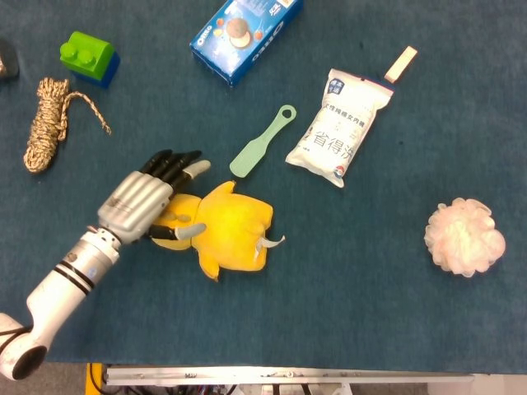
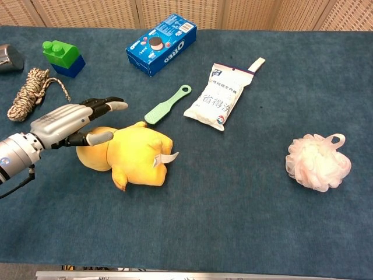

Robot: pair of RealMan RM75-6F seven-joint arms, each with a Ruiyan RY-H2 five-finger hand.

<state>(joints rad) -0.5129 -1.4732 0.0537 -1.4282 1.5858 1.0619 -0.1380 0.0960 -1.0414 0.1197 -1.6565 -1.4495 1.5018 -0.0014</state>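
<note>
My left hand point(image 1: 144, 202) point(image 2: 73, 123) hovers over the left end of a yellow plush toy point(image 1: 226, 230) point(image 2: 135, 153) that lies on the blue cloth. Its fingers are spread and hold nothing; the thumb reaches toward the toy's head. A white tag sticks out of the toy's right side. The right hand shows in neither view.
A green spatula point(image 1: 262, 152) lies just above the toy, a white pack of disposable underwear to its right, and a blue Oreo box point(image 1: 245, 33) at the top. A rope coil point(image 1: 49, 122) and green-blue block point(image 1: 89, 58) sit far left. A pink bath pouf point(image 1: 464, 237) lies at the right.
</note>
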